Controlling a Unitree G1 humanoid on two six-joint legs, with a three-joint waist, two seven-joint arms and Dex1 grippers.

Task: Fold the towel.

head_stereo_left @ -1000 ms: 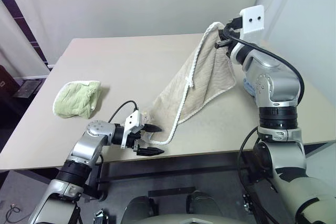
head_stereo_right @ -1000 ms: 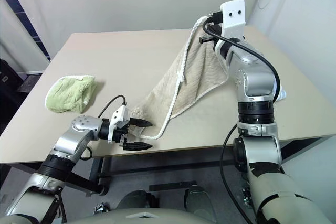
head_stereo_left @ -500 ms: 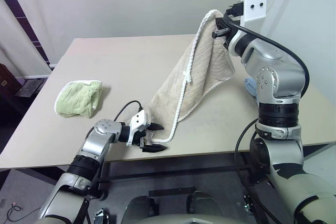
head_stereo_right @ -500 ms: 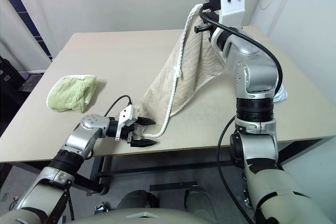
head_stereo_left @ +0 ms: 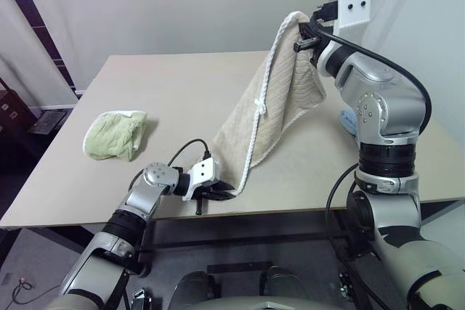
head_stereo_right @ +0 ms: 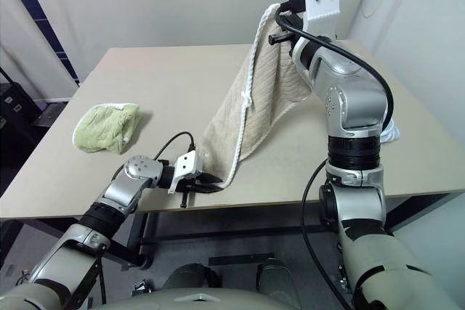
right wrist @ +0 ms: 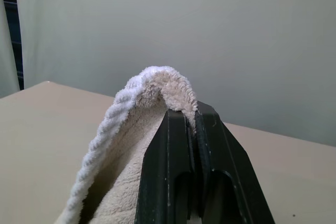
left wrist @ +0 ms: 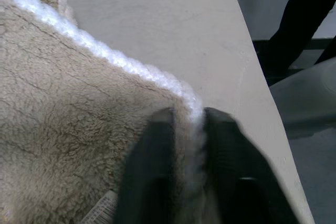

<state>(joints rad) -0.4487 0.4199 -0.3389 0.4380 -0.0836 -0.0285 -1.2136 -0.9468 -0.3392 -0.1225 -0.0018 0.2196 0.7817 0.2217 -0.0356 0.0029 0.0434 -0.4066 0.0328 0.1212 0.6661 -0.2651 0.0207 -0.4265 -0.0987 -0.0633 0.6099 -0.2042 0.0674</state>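
Observation:
The beige towel (head_stereo_left: 270, 117) with white corded trim hangs stretched between my two grippers over the table (head_stereo_left: 174, 99). High at the far right, my right gripper (head_stereo_left: 305, 36) is shut on its top corner (right wrist: 163, 85). Its lowest corner rests near the table's front edge, where my left gripper (head_stereo_left: 220, 192) is shut on the trimmed edge (left wrist: 191, 109). In the left wrist view both black fingers (left wrist: 152, 156) pinch the white cord and the pile beside it.
A light green bundled towel (head_stereo_left: 116, 134) lies on the table's left side. A light blue folded towel (head_stereo_left: 347, 117) peeks out behind my right arm at the right edge. The table's front edge (head_stereo_left: 290, 212) runs just below my left gripper.
My left gripper moved right onto the towel's lowest corner and closed on its trimmed edge; it was open before. The right gripper keeps holding the top corner up.

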